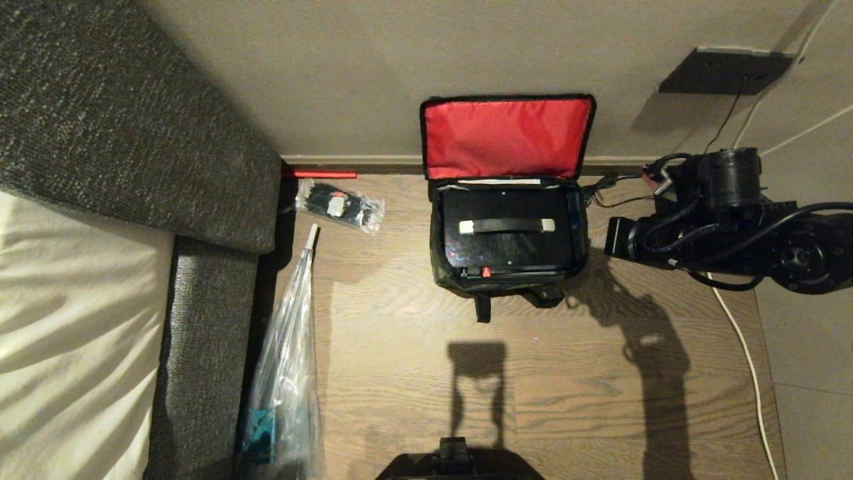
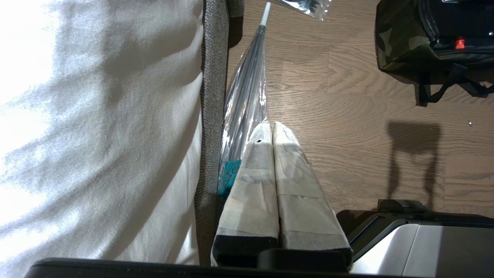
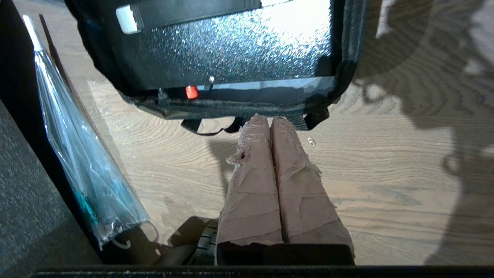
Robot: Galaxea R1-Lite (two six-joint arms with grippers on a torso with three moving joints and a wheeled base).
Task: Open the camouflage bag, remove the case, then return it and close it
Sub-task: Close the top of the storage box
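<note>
Wood-grain floor [image 1: 400,347] carries everything here. From the head view we see the camouflage bag [image 1: 442,257] standing at the far edge of the floor against the wall, its lid raised and the red lining facing us. That view alone shows the lid; neither wrist view reaches it. The right wrist view adds the pebbled black surface of the case [image 3: 231,50] and a small red mark at its near edge. The left wrist view alone shows the camouflage pattern on the bag's side wall, plus white bedding [image 2: 96,127].

The right gripper [image 3: 270,119] hangs above the bare floor just off the bag's near edge — taped fingers pressed together, holding nothing and touching nothing. In the head view it shows at the end of its arm [image 1: 733,220], beside the bag's right side. The left gripper [image 2: 272,125] is likewise closed and empty, parked near the bed, over a clear folded umbrella [image 2: 247,96].

The case lies flat inside the bag and fills it. Its black bar handle [image 1: 506,225] with pale ends runs across the top — level and untouched.
</note>
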